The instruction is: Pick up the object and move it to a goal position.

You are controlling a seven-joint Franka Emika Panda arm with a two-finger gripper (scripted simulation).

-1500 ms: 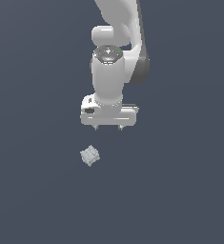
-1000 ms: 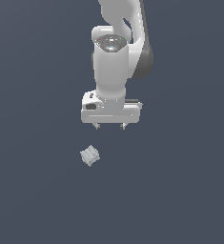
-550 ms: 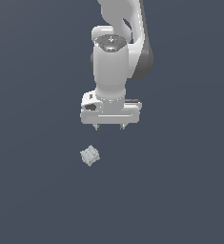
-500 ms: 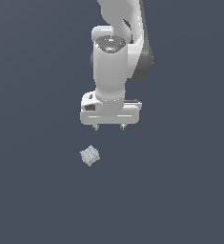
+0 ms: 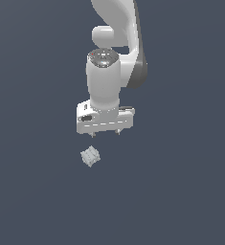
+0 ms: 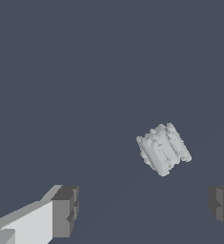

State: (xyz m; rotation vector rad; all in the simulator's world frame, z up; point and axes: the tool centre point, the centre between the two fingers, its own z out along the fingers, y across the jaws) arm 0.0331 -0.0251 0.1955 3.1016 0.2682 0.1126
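Your white gripper [image 5: 105, 133] hangs with its 2 fingers spread wide, holding nothing. The small pale grey-white lumpy block [image 5: 90, 156] lies on the dark surface [image 5: 181, 191] just below, toward the exterior view's left.

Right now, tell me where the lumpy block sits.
In the exterior view the lumpy block lies on the floor, below the open gripper and slightly toward that view's left, untouched.

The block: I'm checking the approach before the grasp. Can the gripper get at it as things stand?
Probably yes. The block lies alone on the dark floor, nothing near it. The gripper hangs above it, open, offset toward the exterior view's right, so it would need to shift across and descend.
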